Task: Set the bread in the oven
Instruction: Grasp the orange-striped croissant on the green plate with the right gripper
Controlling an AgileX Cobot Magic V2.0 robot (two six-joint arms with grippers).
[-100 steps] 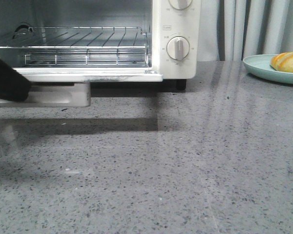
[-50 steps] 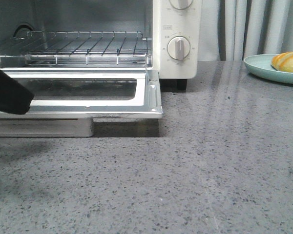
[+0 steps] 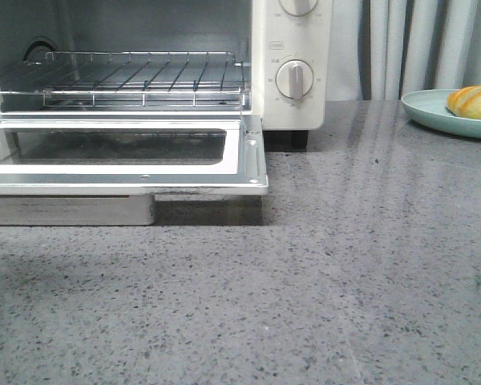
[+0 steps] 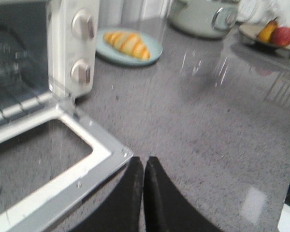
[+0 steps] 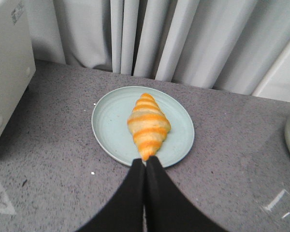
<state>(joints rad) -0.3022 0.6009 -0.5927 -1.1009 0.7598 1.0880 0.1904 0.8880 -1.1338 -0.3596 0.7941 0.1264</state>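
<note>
1. Near bench (image 3: 321,305): bare grey speckled stone across the front edge; nothing of the task lies here.
2. Left gripper (image 4: 143,166): seen only in its own wrist view, jaws pressed together, nothing between them. It hangs just off the free corner of the oven door (image 4: 63,179), not touching it as far as I can tell.
3. Oven (image 3: 293,60), far-left part of the bench: door folded down flat toward the front edge, wire rack (image 3: 136,76) exposed and bare. Judgement: opening step is complete.
4. Right gripper (image 5: 145,166): jaws closed to a narrow slit, holding nothing. Its tips sit just short of the near tip of the bread (image 5: 147,123); contact cannot be confirmed.
5. Bread lies centred on a pale green plate (image 5: 106,125) at the far-right edge of the bench, in front of the curtain (image 5: 183,38), well apart from the oven.
6. Progress, judged: access done; grasp, carry and placement on the rack all remain. The right jaws must first spread before they can take the roll.
</note>
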